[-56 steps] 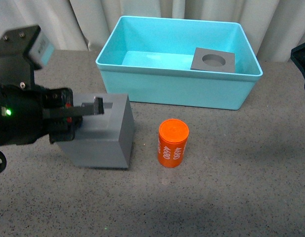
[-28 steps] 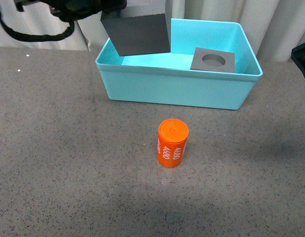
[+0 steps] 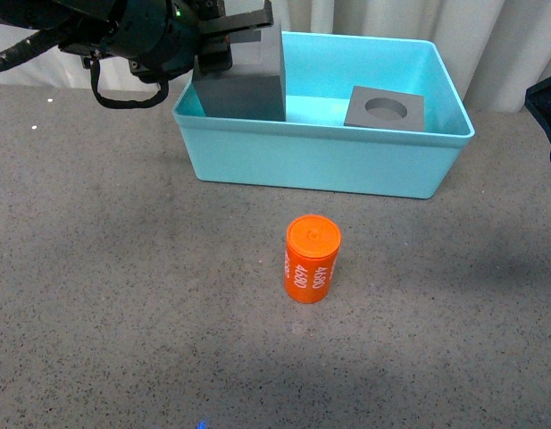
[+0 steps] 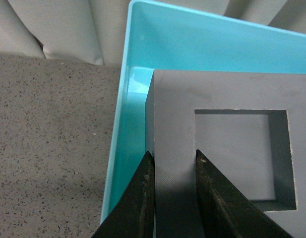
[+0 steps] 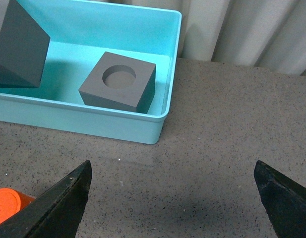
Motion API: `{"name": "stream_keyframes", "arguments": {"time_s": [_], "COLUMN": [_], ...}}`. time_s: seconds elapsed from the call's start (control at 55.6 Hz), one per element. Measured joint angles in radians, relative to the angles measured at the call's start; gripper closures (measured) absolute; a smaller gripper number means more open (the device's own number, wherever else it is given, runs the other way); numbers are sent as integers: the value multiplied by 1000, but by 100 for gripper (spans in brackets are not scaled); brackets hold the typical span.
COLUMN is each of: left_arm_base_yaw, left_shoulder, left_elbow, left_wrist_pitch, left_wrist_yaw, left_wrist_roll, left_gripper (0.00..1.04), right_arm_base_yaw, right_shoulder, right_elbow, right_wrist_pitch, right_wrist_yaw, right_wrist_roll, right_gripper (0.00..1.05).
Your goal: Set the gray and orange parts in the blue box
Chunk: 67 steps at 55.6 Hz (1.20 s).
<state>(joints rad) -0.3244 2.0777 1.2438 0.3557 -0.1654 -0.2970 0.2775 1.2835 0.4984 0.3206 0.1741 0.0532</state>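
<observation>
My left gripper [image 3: 229, 36] is shut on the gray cube with the square recess [image 3: 241, 79], one finger in the recess and one outside its wall [image 4: 175, 158]. It holds the cube in the left end of the blue box [image 3: 320, 156], tilted. The gray cube with the round recess [image 3: 386, 109] lies in the box's right half, also in the right wrist view [image 5: 119, 82]. The orange cylinder [image 3: 312, 259] with white "4680" print stands on the table in front of the box. My right gripper [image 5: 172, 191] is open and empty above the table, right of the box.
The box's rim [image 4: 122, 94] runs close beside the held cube. Pale curtains [image 3: 168, 36] hang behind the table. The speckled gray tabletop [image 3: 123, 295] spreads around the cylinder. A dark part of the right arm [image 3: 547, 116] shows at the right edge.
My left gripper lifted the square-recess cube off the table, carried it back over the box's left end, and has now lowered it into the box. The cylinder and round-recess cube have not moved.
</observation>
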Motion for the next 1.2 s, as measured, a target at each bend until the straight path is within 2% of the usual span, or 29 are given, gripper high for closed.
{"name": "stream_keyframes", "arguments": {"time_s": [0.485,0.521,0.719,0.773,0.989,1.025,1.205], "left_arm_base_yaw": [6,6,6,6,6,7,11], "left_shoulder": [100,100,88,77,-65,-102,-410], "left_elbow": [58,60,68,65,-66,-101,-427], "left_wrist_pitch": [-52,-55,-49,-48,39,62,171], "left_wrist_yaw": [-20,-22,-19,-23,-28,-32,-30], "left_wrist_roll": [13,11,9,5,-1,0,-63], "left_gripper": [87,84,48,40,8,5,7], "right_arm_base_yaw": [0,0,0,0,0,0,0], "right_shoulder": [0,0,0,0,0,0,0], "right_elbow": [0,0,0,0,0,0,0], "right_wrist_pitch": [0,0,0,0,0,0,0], "right_wrist_yaw": [0,0,0,0,0,0,0], "right_wrist_roll": [0,0,0,0,0,0,0], "right_gripper": [10,10,10,10,10,10,10]}}
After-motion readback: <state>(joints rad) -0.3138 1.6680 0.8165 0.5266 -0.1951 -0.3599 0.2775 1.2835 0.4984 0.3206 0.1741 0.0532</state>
